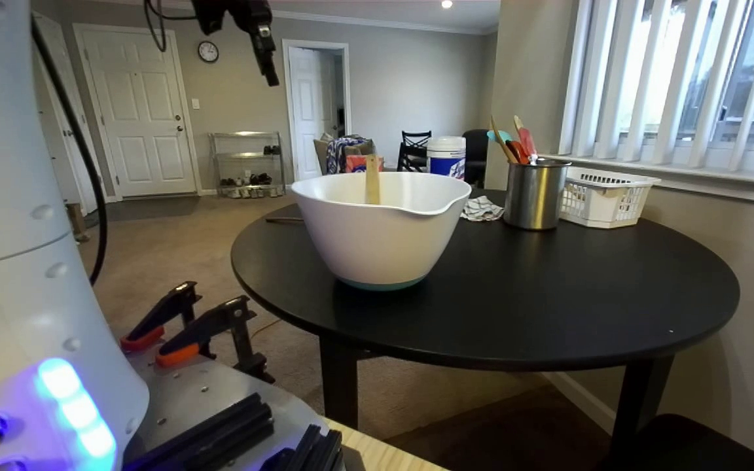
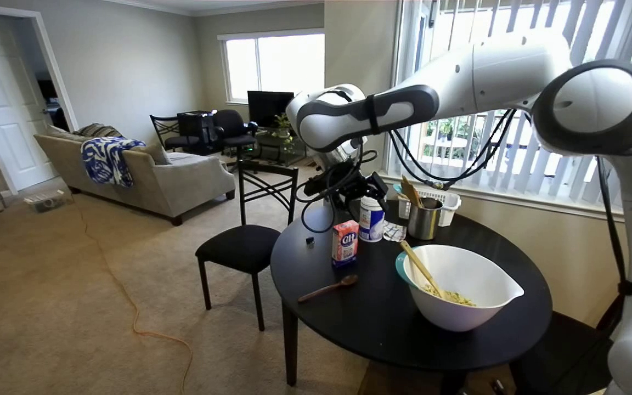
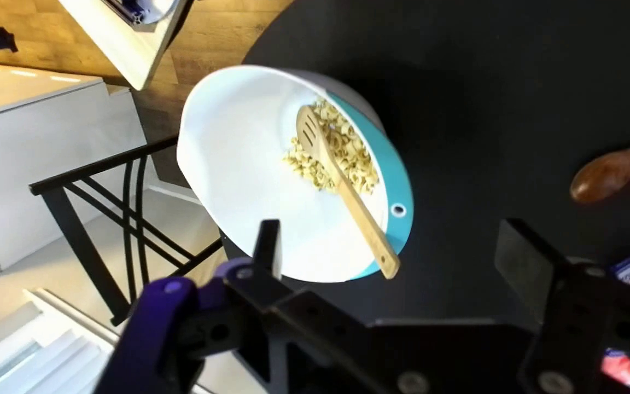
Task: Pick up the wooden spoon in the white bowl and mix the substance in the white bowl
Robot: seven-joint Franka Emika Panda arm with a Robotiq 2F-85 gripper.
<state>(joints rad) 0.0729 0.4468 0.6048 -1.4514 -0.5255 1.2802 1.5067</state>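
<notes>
Gripping the pale, slotted wooden spoon (image 3: 342,184) is, I judge, the step in hand. It leans untouched in the deep, white, plastic-looking bowl (image 3: 222,158), well below the gripper (image 3: 393,243), handle crossing the rim, head among the short, yellowish pasta (image 3: 354,158). The gripper is spread wide, nothing held between its fingers (image 3: 520,262). In the wrist view, the handle runs aslant to their closing line, so a slight wrist turn before lowering should square the grip. Close where the handle clears the rim; lower, a finger may strike the wall and shift the bowl on the black round worktop (image 3: 457,109). Ignore the dark brown wooden spoon (image 3: 605,175) off to the gripper's side.
</notes>
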